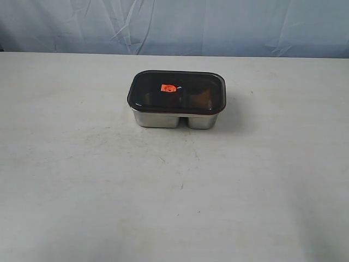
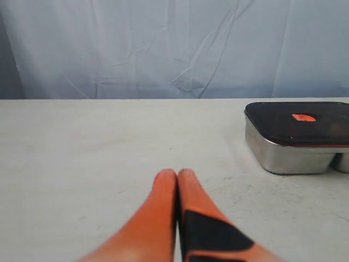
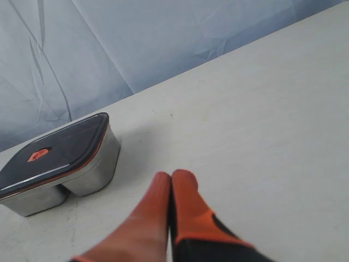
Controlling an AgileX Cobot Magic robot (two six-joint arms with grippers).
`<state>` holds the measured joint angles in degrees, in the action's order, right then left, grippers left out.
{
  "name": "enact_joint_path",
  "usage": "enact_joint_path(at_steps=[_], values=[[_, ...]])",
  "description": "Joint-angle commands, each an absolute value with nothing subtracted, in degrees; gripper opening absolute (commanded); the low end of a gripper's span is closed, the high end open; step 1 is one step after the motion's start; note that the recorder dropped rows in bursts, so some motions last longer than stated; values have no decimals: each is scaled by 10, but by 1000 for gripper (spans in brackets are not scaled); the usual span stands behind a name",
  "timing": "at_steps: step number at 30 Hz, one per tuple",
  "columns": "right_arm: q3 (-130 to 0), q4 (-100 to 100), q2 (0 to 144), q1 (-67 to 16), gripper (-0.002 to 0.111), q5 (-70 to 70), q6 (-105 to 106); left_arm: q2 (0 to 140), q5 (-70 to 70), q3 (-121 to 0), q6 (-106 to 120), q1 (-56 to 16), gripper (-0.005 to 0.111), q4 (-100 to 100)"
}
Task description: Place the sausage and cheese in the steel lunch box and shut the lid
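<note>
**Ana:** Closest in, the left gripper [image 2: 178, 173]: its two orange fingers are pressed flat together, tip to tip, with nothing between them.

**Ben:** Same on the other side. The right gripper [image 3: 172, 176] has its fingers together too, and it holds nothing. Both hang over bare table [image 1: 163, 191].

**Ana:** And both are well apart from the box, touching nothing. Moving out across the pale, scuffed tabletop, where's the main item?

**Ben:** The steel lunch box [image 1: 177, 120] stands past the middle of the table, toward the far edge and about centred from side to side in the exterior view. Its shiny wall dips in at the front where the divider splits the two compartments.

**Ana:** The lid [image 1: 177, 93] lies flat on top, dark and translucent, covering both compartments, and its rim lines up with the box all the way round. The orange-red valve [image 1: 168, 88] sits near its centre.

**Ben:** What about the food?

**Ana:** Through the dark lid there's a dim brownish shape [image 1: 202, 99] in the right-hand compartment. Whether that's the sausage or the cheese, I can't tell. The left compartment is too dark to read.

**Ben:** Farthest back, a wrinkled pale blue cloth [image 1: 174, 24] hangs behind the table's far edge.
</note>
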<state>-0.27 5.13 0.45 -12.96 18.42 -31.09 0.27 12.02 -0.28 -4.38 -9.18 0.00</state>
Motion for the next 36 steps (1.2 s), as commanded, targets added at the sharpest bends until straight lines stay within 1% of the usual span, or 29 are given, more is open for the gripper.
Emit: enact_joint_path(at_steps=[1, 10, 14, 17, 27, 36], values=[[0, 52, 0, -127, -1, 176, -306, 0, 137, 0, -74, -89, 0, 27], [0, 52, 0, -127, -1, 176, -306, 0, 135, 0, -74, -89, 0, 37], [0, 52, 0, -127, -1, 176, -306, 0, 137, 0, -37, -86, 0, 41], [0, 52, 0, -127, -1, 176, -306, 0, 138, 0, -40, -67, 0, 42], [0, 52, 0, -127, -1, 176, -306, 0, 137, 0, -40, 44, 0, 18], [0, 52, 0, -127, -1, 176, -306, 0, 136, 0, -40, 50, 0, 16]])
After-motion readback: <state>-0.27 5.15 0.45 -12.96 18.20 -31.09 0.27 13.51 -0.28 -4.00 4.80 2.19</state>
